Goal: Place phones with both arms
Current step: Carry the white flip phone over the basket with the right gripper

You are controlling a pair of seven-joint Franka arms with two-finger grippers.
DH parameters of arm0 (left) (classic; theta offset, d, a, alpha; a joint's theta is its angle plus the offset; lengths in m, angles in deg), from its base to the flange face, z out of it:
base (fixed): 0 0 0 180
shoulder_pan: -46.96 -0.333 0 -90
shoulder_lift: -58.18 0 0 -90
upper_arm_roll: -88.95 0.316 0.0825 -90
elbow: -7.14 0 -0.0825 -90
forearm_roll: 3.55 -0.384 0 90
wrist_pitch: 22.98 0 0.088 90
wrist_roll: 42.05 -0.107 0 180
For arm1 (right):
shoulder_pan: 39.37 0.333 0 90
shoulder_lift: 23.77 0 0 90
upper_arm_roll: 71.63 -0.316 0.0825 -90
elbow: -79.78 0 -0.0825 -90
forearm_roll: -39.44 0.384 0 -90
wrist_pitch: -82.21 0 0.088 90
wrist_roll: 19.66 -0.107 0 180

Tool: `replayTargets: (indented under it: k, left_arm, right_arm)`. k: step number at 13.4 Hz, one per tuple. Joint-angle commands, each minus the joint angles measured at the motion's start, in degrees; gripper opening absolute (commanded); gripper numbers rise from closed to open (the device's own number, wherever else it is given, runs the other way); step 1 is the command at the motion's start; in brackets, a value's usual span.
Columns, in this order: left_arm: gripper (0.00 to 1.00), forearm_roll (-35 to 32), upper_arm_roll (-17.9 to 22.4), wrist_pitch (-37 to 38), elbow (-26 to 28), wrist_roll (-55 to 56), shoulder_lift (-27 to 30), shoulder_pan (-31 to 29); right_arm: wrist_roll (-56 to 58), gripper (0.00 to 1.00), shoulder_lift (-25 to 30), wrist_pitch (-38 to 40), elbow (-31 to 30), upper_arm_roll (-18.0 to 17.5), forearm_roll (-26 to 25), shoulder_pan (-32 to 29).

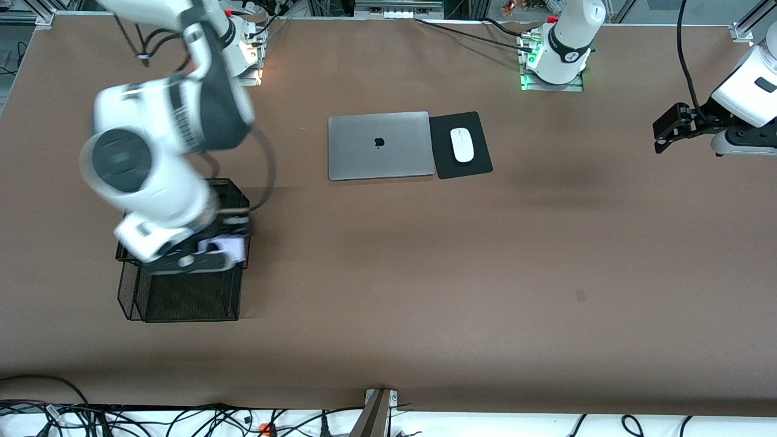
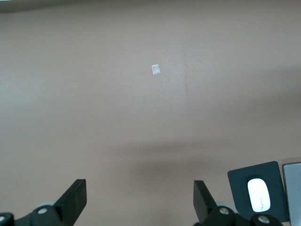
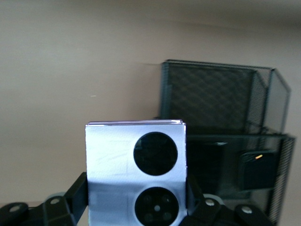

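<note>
At the left of the front frame I have the right arm (image 1: 164,145) reaching down from the upper left corner, its right gripper (image 1: 209,252) over the black mesh organizer (image 1: 182,297) that sits at the right arm's end of the counter (image 1: 388,291). In the right wrist frame the fingers (image 3: 77,195) are clenched on the lilac-white phone (image 3: 135,169), which stands upright between them with its two round black lenses facing the camera; in the front frame I see it as a pale patch (image 1: 226,247) at the gripper. In that wrist frame I can also make out two dark slabs inside the organizer's lower compartments, one tall (image 3: 203,165) and one smaller with a small bright mark (image 3: 256,169); I cannot tell exactly what they are.

In the middle of the front frame, upper half, a closed silver laptop (image 1: 379,145) lies with a black mouse pad (image 1: 476,142) touching its edge, and a white mouse (image 1: 462,144) on the pad.

At the right edge, the left arm (image 1: 743,85) waits, the left gripper (image 1: 658,136) hanging over bare counter. In the left wrist frame its fingers (image 2: 73,200) are spread wide and released, holding nothing.
</note>
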Motion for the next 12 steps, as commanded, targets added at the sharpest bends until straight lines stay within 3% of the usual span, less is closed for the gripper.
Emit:
replayTargets:
  k: [1,3,7,9,12]
  left_arm:
    - [1.00,0.6,-0.2,0.6,-1.3,-0.6,-0.4,-0.3]
    - [1.00,0.6,-0.5,0.7,-1.3,-0.6,-0.4,-0.3]
    - [1.00,0.6,-0.5,0.7,-1.3,-0.6,-0.4,-0.3]
    - [1.00,0.6,-0.5,0.7,-1.3,-0.6,-0.3,-0.4]
    - [1.00,0.6,-0.5,0.8,-1.3,-0.6,-0.4,-0.4]
  right_arm:
    - [10.1,0.00,-0.5,-4.5,-1.1,-1.0,4.9,-8.9]
    - [14.5,0.00,-3.9,-10.5,-1.1,-1.1,7.0,-12.7]
    - [15.2,0.00,-11.3,-23.1,-1.3,-1.4,7.8,-13.6]
    - [16.5,0.00,-14.9,-26.8,-1.3,-1.4,11.8,-14.6]
    - [17.3,0.00,-16.9,-28.4,-3.0,-1.4,12.5,-14.6]
